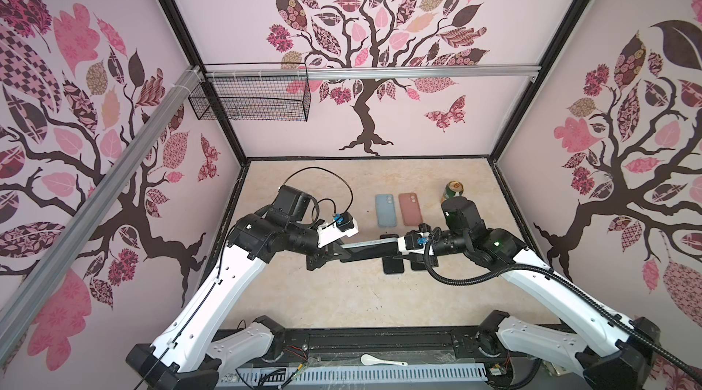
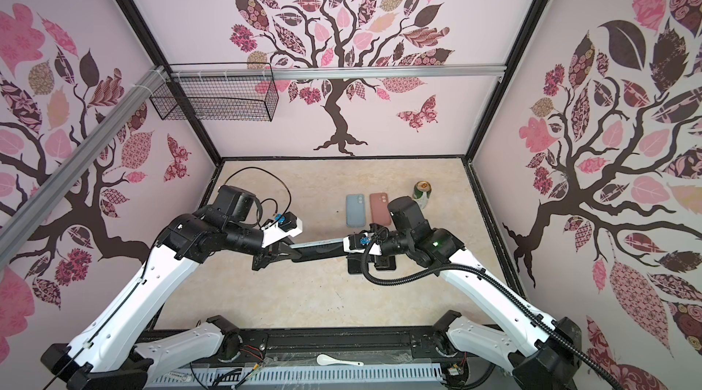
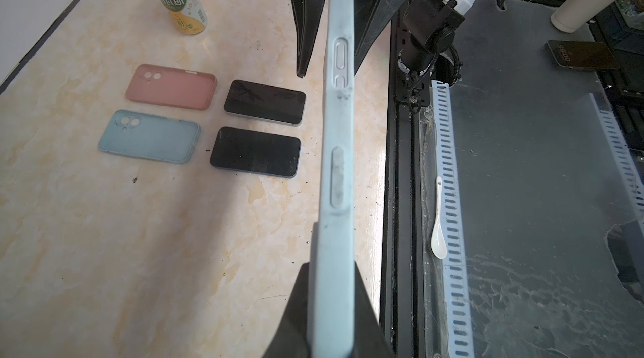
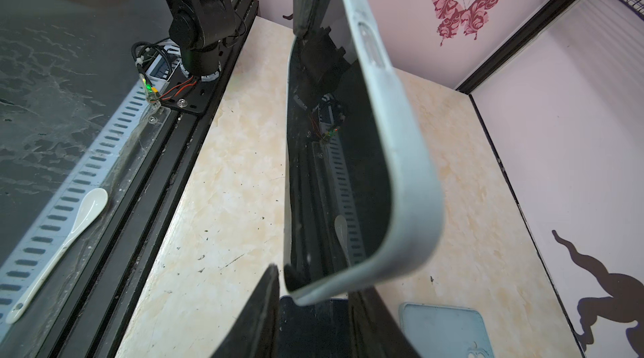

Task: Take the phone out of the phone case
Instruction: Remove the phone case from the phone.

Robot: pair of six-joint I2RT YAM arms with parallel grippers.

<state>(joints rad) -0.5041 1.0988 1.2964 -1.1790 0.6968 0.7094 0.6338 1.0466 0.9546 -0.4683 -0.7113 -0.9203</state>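
Observation:
A phone with a black screen (image 4: 331, 164) sits in a pale blue phone case (image 3: 339, 129) and hangs edge-up above the table, seen in both top views (image 1: 370, 245) (image 2: 319, 247). My left gripper (image 3: 331, 269) is shut on one end of the cased phone. At the other end, my right gripper (image 4: 313, 281) straddles the case's rounded corner. One of its fingers (image 4: 265, 304) stands a narrow gap off the screen side, while the other lies behind the case's back. The two grippers (image 1: 343, 251) (image 1: 395, 245) face each other.
On the marble table (image 1: 323, 293) lie an empty blue case (image 1: 386, 209), an empty pink case (image 1: 410, 209) and two bare dark phones (image 3: 265, 101) (image 3: 256, 151), right under the right gripper. A green can (image 1: 452, 190) stands behind. A white spoon (image 1: 381, 360) lies on the front rail.

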